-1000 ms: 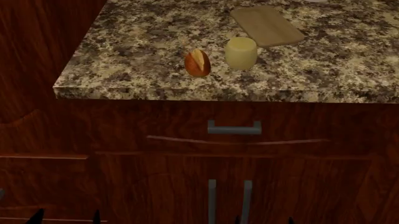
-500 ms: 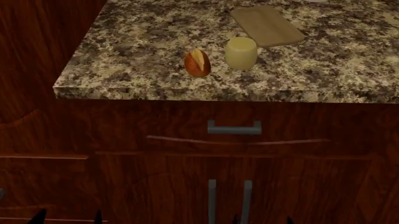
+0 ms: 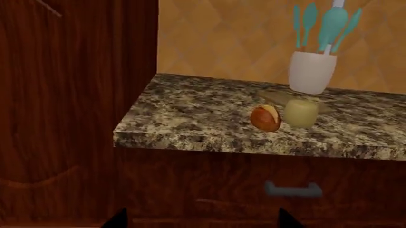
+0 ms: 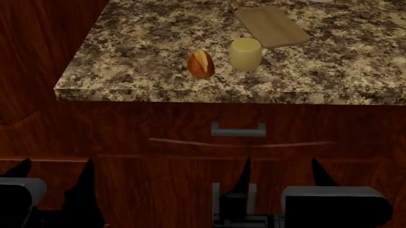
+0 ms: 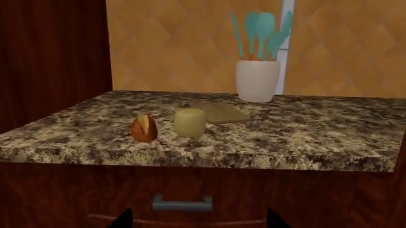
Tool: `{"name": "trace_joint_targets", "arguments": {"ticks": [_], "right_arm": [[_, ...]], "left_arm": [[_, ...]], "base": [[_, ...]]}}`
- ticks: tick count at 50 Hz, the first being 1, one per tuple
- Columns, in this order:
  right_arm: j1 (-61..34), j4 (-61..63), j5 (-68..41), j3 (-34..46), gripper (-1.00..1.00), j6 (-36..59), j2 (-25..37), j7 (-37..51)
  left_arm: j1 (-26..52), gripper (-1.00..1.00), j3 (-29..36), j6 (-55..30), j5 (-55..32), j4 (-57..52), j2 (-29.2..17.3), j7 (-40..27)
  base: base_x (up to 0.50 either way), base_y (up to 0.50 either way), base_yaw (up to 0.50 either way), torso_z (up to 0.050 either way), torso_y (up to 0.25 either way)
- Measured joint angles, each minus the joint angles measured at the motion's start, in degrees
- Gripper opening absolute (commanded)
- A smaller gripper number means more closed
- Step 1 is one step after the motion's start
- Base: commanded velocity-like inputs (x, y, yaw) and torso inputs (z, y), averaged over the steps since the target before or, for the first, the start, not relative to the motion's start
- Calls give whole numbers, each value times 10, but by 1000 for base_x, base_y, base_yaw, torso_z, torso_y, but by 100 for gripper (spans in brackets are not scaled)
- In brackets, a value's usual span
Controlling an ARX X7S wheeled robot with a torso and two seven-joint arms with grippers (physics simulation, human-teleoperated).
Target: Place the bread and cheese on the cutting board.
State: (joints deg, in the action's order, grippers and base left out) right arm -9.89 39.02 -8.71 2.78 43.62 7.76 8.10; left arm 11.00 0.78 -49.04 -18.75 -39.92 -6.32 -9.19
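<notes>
Viewing from the head camera, I see the bread (image 4: 200, 64) just beside the cheese (image 4: 245, 54) near the granite counter's (image 4: 127, 57) front edge; the cutting board (image 4: 271, 26) lies directly behind the cheese, bare. My left gripper (image 4: 54, 183) and right gripper (image 4: 279, 173) hang below, fingers apart, before the cabinet drawers (image 4: 159, 137).

Reddish-brown bread (image 4: 200, 64) upright beside pale yellow cheese (image 4: 246, 54); cutting board (image 4: 271, 26) flat just behind cheese.
</notes>
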Motion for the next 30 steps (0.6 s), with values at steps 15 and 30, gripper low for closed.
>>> {"name": "trace_joint_targets", "arguments": {"ticks": [15, 30], "right_arm": [[-39, 79, -23, -4, 100, 115, 14, 7], [-41, 77, -31, 0, 100, 124, 20, 11]], "left_arm": [[26, 100, -37, -80, -55, -52, -5, -3], [35, 100, -48, -93, -76, -53, -19, -3]], "base": [[0, 0, 0, 27, 0], [0, 0, 0, 50, 0]]}}
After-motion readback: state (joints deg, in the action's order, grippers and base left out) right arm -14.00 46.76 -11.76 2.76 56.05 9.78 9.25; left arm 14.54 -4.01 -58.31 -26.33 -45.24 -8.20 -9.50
